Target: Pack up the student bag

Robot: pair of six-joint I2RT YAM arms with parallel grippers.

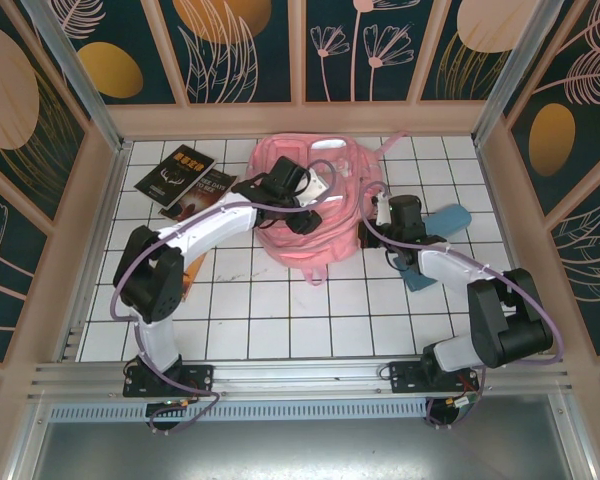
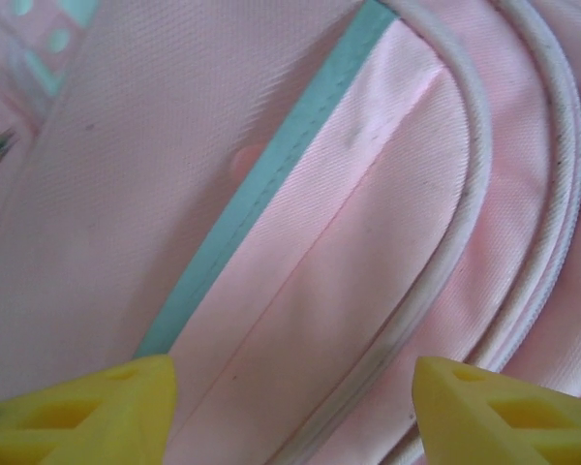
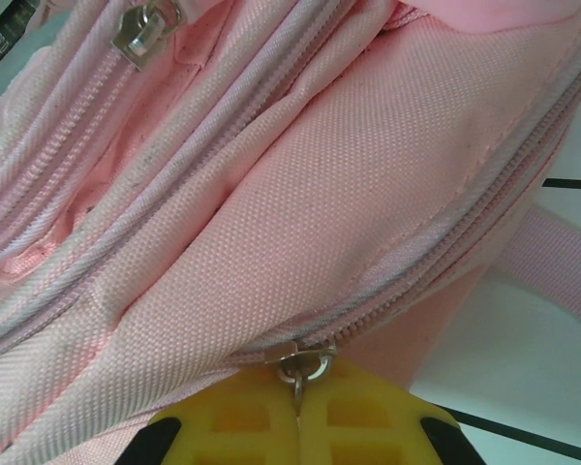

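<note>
student bag lies mid-tabletop. my left claw hovers open, empty, over its front; right claw pinches a zipper pull. books and blue case lie outside: i judge packing barely begun.

The student bag is big, pink and made of cloth. It lies slumped on the white tiled table, near the middle and toward the back. It has pink straps, long zips and a small metal zip pull.
</note>
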